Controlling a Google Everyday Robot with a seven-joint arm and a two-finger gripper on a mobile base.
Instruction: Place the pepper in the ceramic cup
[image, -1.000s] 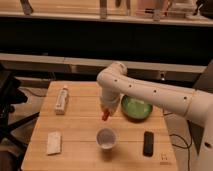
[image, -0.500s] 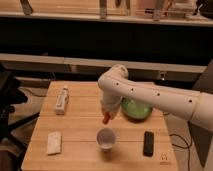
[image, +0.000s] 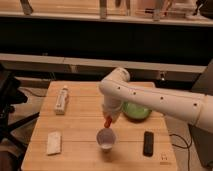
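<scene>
The gripper (image: 108, 119) is seen at the end of the white arm (image: 150, 97), which reaches in from the right side over the wooden worktop (image: 80, 127). The gripper is pointed downward, just above the ceramic cup (image: 106, 138). The pepper (image: 107, 121) is held at the tip of the gripper, and only its red-orange lower end is visible; the jaws are closed around it. The pepper hangs just over the back rim of the cup and is not yet inside it. The cup stands upright near the front edge of the worktop, and its pale interior can be seen. A green bowl (image: 136, 111) is placed behind and to the right of the cup, partly hidden by the arm. A white tube (image: 61, 99) lies at the left, a white pad (image: 53, 142) at the front left, and a black device (image: 148, 143) to the right of the cup.
</scene>
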